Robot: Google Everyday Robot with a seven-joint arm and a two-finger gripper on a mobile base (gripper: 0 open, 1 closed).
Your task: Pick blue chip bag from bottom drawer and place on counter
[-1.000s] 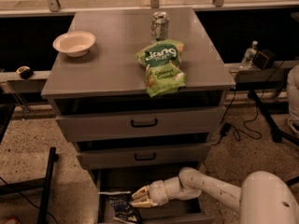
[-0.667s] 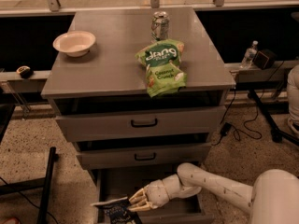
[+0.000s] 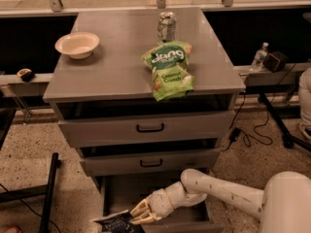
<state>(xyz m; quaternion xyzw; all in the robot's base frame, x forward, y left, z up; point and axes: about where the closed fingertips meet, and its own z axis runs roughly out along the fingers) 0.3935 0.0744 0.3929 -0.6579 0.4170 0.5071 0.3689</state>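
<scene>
Camera view looks down on a grey cabinet with its three drawers pulled out by differing amounts; the bottom drawer [image 3: 115, 194] is drawn out farthest, its grey tray showing at the foot of the picture. The pale arm [image 3: 221, 194] comes in from the lower right and reaches across that drawer; the gripper [image 3: 138, 214] sits over its front left part. Its two pale fingers [image 3: 139, 207] stand only narrowly apart, and they seem to pinch the upper right edge of the blue chip bag [image 3: 116, 223], though the contact is hard to make out. The bag lies at the drawer's front left corner, partly cut off by the lower edge. On the counter [image 3: 116, 64] rest a green bag [image 3: 167, 69] near the front edge, a can [image 3: 166, 27] just behind it, and a pale bowl [image 3: 77, 44] well apart to the left.
</scene>
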